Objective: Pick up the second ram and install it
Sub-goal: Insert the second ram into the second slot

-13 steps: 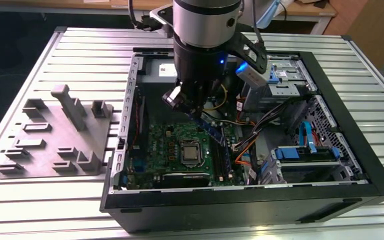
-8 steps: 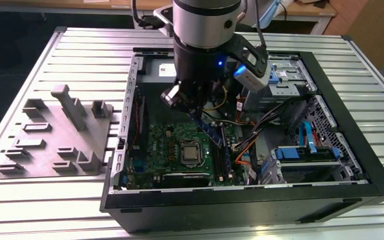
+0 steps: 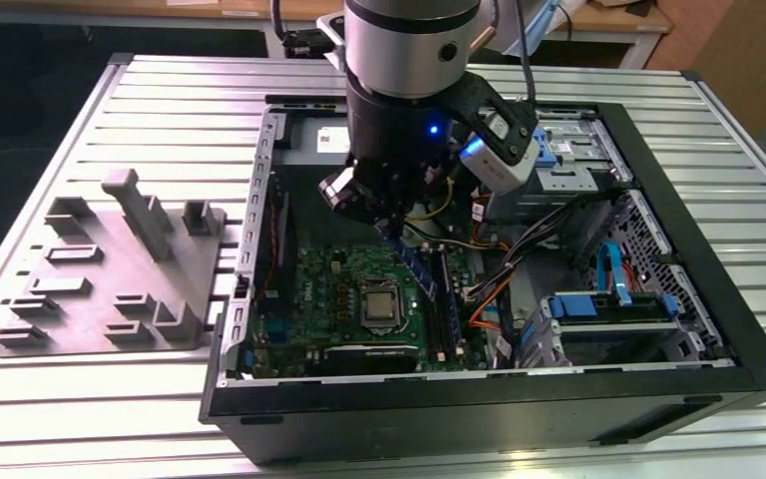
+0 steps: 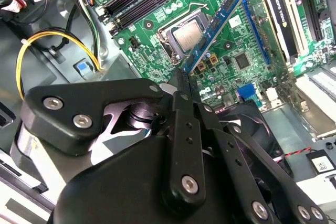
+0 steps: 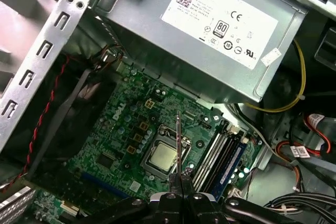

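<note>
Exterior view first: we've got the arm (image 3: 410, 60) reaching down into an open PC case (image 3: 490, 404) that lies on the slatted table (image 3: 157, 80). A grey fixture tray (image 3: 104, 269) sits well apart from it, near the table's edge on the exterior view's left. The gripper (image 3: 390, 222) hangs low over the motherboard (image 3: 343, 289), roughly mid-board. In the second wrist view we can see the gripper (image 4: 184, 77) with its fingers pressed together on one end of the second ram (image 4: 220, 24). The blue stick pokes out past the fingertips, above the CPU socket (image 4: 186, 36). In the first wrist view we see the same stick edge-on, so the second ram (image 5: 178, 140) looks like a thin line running out of the gripper (image 5: 179, 179) across the edge of the CPU socket (image 5: 161, 157). The memory slots (image 5: 220, 153) are just beside it and it isn't seated in any of them. The power supply (image 5: 210, 40) sits beyond the motherboard's far edge.
</note>
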Robot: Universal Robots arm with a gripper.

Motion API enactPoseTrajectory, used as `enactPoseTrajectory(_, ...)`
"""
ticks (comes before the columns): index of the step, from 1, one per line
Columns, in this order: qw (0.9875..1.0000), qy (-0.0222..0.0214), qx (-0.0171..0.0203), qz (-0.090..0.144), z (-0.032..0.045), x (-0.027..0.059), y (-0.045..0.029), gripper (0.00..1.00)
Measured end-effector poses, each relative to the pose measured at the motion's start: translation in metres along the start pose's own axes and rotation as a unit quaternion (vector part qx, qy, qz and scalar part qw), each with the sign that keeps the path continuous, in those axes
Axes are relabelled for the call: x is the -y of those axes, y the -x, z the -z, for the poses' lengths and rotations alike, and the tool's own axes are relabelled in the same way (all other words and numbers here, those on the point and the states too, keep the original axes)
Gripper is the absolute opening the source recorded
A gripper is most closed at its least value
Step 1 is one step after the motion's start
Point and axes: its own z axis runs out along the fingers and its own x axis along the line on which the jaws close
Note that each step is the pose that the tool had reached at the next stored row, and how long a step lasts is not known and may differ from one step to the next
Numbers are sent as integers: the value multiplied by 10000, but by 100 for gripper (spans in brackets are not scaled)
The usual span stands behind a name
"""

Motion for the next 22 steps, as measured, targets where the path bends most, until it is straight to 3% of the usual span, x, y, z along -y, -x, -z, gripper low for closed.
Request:
enactPoseTrajectory(10, 10000, 0, 1, -15, -1, 0, 0, 11)
enactPoseTrajectory(14, 9996, -10, 11, -285, -2, 0, 0, 11)
enactPoseTrajectory(18, 9981, -23, 23, -615, -4, 0, 0, 11)
enactPoseTrajectory(22, 9952, -37, 36, -973, -6, 0, 0, 11)
